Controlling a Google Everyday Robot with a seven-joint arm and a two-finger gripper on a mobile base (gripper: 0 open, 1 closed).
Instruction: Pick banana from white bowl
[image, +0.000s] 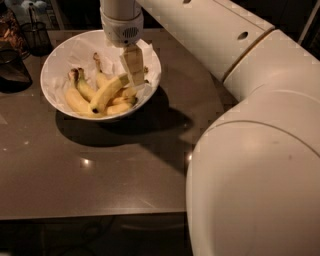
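The white bowl stands at the back left of the grey table. Several bananas lie in it. The longest banana lies diagonally on top of the others, with its dark tip to the lower left and its stem to the upper right. My gripper hangs straight down from the arm inside the bowl's right half, right at the stem end of that banana. Whether it touches the banana is hidden. Shorter bananas lie to the left.
Dark glass jars and a dark wire cup stand at the far left, beside the bowl. My white arm fills the right side of the view. The table's front edge runs across the bottom.
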